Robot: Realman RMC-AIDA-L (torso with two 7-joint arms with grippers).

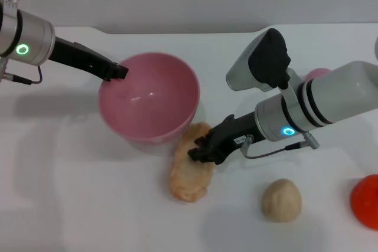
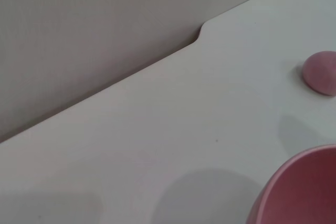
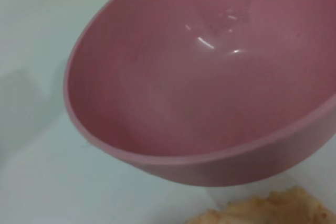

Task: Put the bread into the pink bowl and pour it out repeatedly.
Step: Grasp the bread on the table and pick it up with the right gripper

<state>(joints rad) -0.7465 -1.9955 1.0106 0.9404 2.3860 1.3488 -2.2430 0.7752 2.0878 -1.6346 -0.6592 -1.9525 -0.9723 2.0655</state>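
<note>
In the head view, the pink bowl [image 1: 149, 97] is tilted and empty. The left gripper [image 1: 118, 71] is clamped on its rim. The bread [image 1: 190, 163] lies on the white table [image 1: 77, 205] just beside the bowl. The right gripper [image 1: 201, 149] is at the loaf; it is partly open; whether it is closing cannot be told.

In the left wrist view, a pink dome [image 2: 321, 73] lies beyond the bowl's rim.

In the right wrist view, the bowl is seen empty. The loaf is judged light and ridged; a grasp across its middle is advised. No writing is legible.
</note>
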